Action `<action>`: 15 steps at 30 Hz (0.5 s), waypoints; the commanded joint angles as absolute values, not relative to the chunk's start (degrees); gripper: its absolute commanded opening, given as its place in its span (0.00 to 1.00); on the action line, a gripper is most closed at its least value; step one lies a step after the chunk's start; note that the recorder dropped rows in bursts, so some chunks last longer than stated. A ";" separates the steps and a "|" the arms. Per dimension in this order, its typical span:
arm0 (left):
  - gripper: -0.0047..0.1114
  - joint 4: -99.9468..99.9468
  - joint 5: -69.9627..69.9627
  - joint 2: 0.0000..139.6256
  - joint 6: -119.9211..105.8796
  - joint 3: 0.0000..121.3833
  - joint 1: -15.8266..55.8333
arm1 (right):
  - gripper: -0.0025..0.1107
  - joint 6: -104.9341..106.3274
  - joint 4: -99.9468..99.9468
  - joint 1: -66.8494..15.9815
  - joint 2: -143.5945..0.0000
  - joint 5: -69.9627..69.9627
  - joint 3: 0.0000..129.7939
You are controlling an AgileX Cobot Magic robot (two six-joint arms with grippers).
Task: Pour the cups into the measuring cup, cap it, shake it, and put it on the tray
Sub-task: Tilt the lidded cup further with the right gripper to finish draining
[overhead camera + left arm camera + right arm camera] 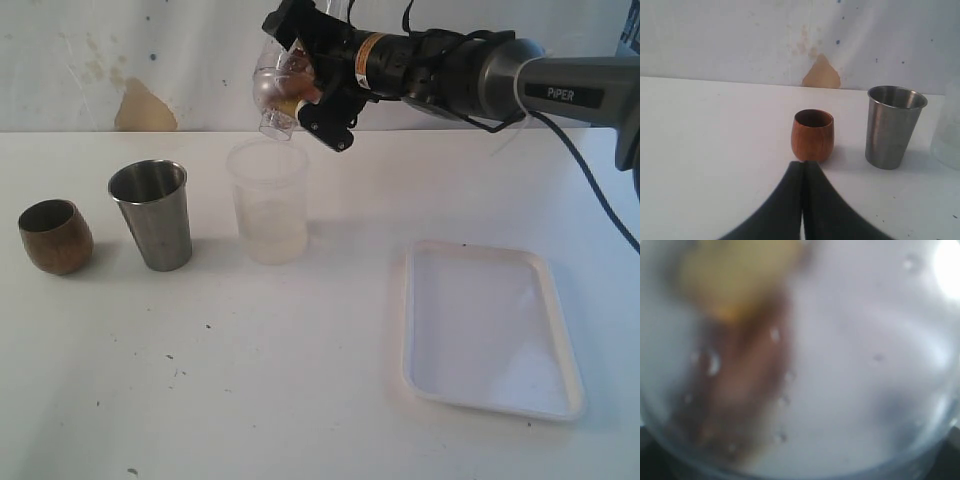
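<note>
Left wrist view, wooden cup just beyond tool

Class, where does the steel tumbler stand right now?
In the exterior view the steel tumbler stands upright left of centre, between the wooden cup and the translucent cup.

A white table, with a few small dark specks, lies below the right gripper. Behind the gripper stands a white wall, stained, with 1 tan patch well to its left. The light is soft.
</note>
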State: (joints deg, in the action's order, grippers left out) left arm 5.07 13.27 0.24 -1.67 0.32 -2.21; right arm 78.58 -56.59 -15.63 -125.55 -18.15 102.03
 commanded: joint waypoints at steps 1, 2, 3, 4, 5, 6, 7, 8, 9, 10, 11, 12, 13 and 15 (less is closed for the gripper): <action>0.04 5.32 12.97 0.00 -1.52 0.00 -2.22 | 0.02 78.62 -55.98 -15.43 -124.63 -19.76 102.85; 0.04 5.32 12.97 0.00 -1.52 0.00 -2.22 | 0.02 78.62 -55.98 -15.43 -124.63 -19.76 102.85; 0.04 5.32 12.97 0.00 -1.52 0.00 -2.22 | 0.02 78.62 -55.98 -15.43 -124.63 -19.76 102.85; 0.04 5.32 12.97 0.00 -1.52 0.00 -2.22 | 0.02 78.62 -55.98 -15.43 -124.63 -19.76 102.85; 0.04 5.32 12.97 0.00 -1.52 0.00 -2.22 | 0.02 78.62 -55.98 -15.43 -124.63 -19.60 102.85; 0.04 5.32 12.97 0.00 -1.52 0.00 -2.22 | 0.02 78.62 -55.98 -15.43 -124.63 -19.60 102.85; 0.04 5.32 12.97 0.00 -1.52 0.00 -2.22 | 0.02 78.62 -55.98 -15.43 -124.63 -19.60 102.85; 0.04 5.32 12.97 0.00 -1.52 0.00 -2.22 | 0.02 78.51 -55.98 -15.43 -124.63 -19.60 102.85; 0.04 5.32 12.97 0.00 -1.52 0.00 -2.22 | 0.02 78.01 -55.98 -15.43 -124.63 -19.60 102.85; 0.04 5.32 12.97 0.00 -1.52 0.00 -2.22 | 0.02 77.60 -55.98 -15.43 -124.63 -19.60 102.85; 0.04 5.32 12.97 0.00 -1.52 0.00 -2.22 | 0.02 77.60 -55.98 -15.43 -124.63 -19.60 102.85; 0.04 5.32 12.97 0.00 -1.52 0.00 -2.22 | 0.02 77.60 -55.98 -15.43 -124.63 -19.60 102.85; 0.04 5.32 12.97 0.00 -1.52 0.00 -2.22 | 0.02 77.60 -55.98 -15.43 -124.63 -19.60 102.85; 0.04 5.32 12.97 0.00 -1.52 0.00 -2.22 | 0.02 77.60 -55.98 -15.43 -124.63 -19.60 102.85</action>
State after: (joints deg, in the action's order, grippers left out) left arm 5.07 13.27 0.24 -1.67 0.32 -2.21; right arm 78.07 -56.59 -15.63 -125.55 -18.15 102.03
